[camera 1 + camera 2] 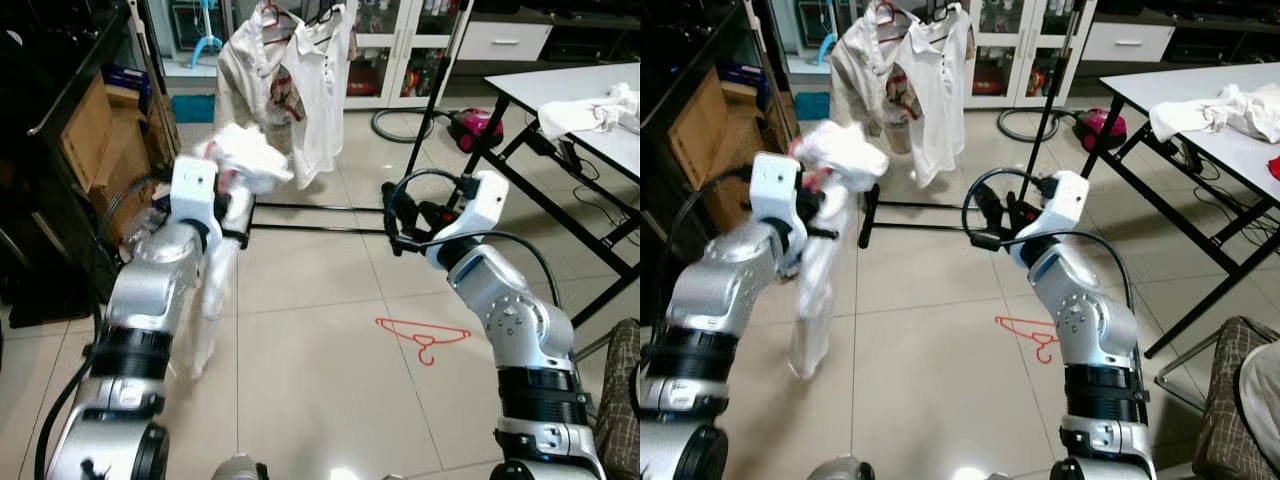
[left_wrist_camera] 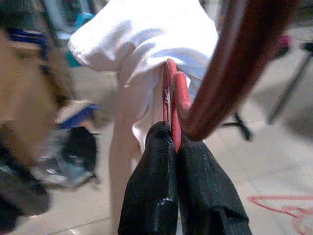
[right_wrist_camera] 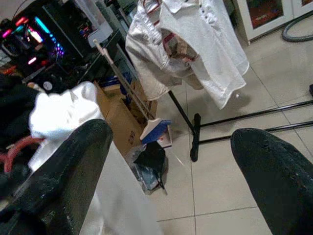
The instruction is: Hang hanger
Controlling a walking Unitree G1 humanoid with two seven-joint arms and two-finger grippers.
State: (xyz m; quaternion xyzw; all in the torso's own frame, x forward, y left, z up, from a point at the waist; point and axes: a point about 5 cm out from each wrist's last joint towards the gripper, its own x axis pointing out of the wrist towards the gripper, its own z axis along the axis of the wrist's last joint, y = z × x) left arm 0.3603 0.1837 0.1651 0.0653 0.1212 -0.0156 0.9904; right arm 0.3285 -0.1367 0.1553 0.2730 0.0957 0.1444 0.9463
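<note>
Two grippers.
Left gripper (image 2: 172, 142): jaws clamped on red wire hanger (image 2: 171, 93) carrying white garment (image 1: 245, 155).
Right gripper (image 3: 166, 161): jaws apart, empty.

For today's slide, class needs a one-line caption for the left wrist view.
Left claw shut on a red hanger carrying a white garment, above a tiled floor.

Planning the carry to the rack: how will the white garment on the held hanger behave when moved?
Probably floppy: the white garment droops from the red hanger nearly to the floor. It looks light and blurred, so it will likely swing. The left gripper pinches thin wire, so the hanger may pivot.
</note>
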